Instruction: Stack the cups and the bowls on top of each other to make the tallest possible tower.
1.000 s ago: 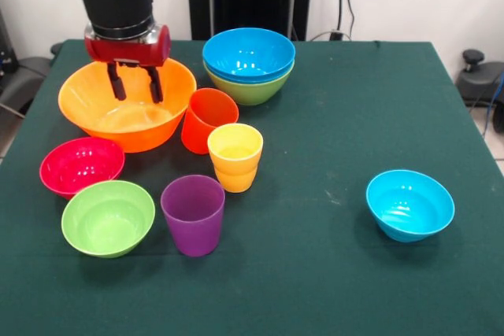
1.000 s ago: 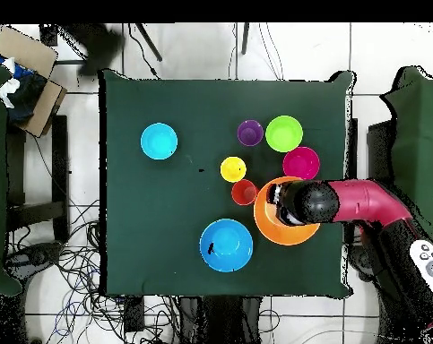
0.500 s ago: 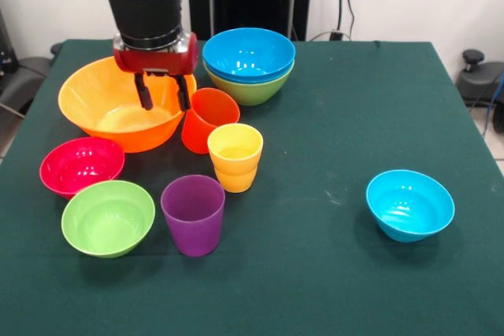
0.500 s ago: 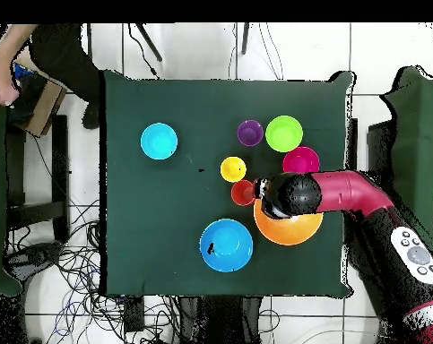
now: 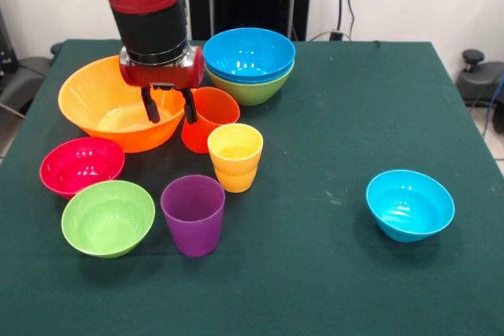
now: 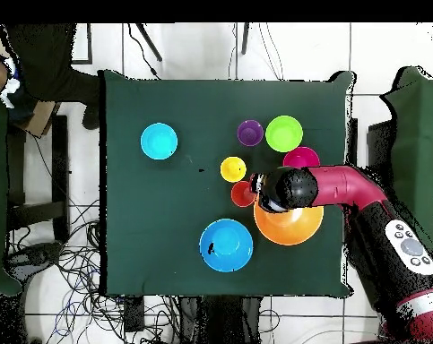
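Note:
My gripper (image 5: 170,114) hangs open and empty at the right rim of the huge orange-yellow bowl (image 5: 98,108). One finger is over the bowl's inside, the other at the left rim of the orange-red cup (image 5: 214,120). The yellow cup (image 5: 235,155) and the purple cup (image 5: 193,214) stand in front of it. At the back, the tower (image 5: 249,57) is two blue bowls nested in a green one. A pink-red bowl (image 5: 81,164) and a small green bowl (image 5: 108,216) sit front left, and a light-blue bowl (image 5: 409,204) stands alone at the right. From overhead the wrist (image 6: 278,190) covers the fingers.
In the overhead view the arm (image 6: 354,193) crosses the pink-red bowl (image 6: 302,159) and the orange-yellow bowl (image 6: 291,226). A person (image 6: 40,58) stands beyond the table's corner, next to a cardboard box. Cables lie on the floor around the table.
The gripper has moved from over the middle of the orange-yellow bowl to its rim beside the orange-red cup, and dropped a little. It stays open. The person has shifted.

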Motion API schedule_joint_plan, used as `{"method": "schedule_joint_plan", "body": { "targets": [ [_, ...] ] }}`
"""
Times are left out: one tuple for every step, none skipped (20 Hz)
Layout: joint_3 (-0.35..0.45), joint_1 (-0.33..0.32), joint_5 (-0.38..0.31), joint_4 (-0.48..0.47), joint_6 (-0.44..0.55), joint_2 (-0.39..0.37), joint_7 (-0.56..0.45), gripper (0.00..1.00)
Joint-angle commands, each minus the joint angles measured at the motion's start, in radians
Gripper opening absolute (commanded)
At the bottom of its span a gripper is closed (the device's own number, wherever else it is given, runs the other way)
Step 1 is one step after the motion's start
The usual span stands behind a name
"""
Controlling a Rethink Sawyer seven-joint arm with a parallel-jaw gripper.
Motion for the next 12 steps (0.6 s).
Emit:
{"method": "schedule_joint_plan", "body": {
  "targets": [
    [0.025,0.033,0.009,-0.075,0.109,0.053,-0.23,1.0],
    [0.024,0.033,0.006,-0.08,0.107,0.061,-0.234,1.0],
    [0.021,0.035,0.001,-0.088,0.105,0.07,-0.235,1.0],
    [0.016,0.036,-0.008,-0.094,0.102,0.076,-0.239,1.0],
    [0.013,0.035,-0.015,-0.097,0.095,0.086,-0.239,1.0],
    [0.009,0.034,-0.023,-0.1,0.086,0.097,-0.24,1.0],
    [0.005,0.034,-0.028,-0.104,0.082,0.105,-0.241,1.0],
    [0.001,0.033,-0.035,-0.105,0.075,0.114,-0.242,1.0],
    [-0.005,0.031,-0.046,-0.107,0.06,0.13,-0.239,1.0],
    [-0.013,0.032,-0.059,-0.106,0.047,0.137,-0.234,1.0],
    [-0.02,0.034,-0.067,-0.105,0.038,0.146,-0.227,1.0],
    [-0.027,0.035,-0.077,-0.102,0.025,0.153,-0.219,1.0]
  ]
}}
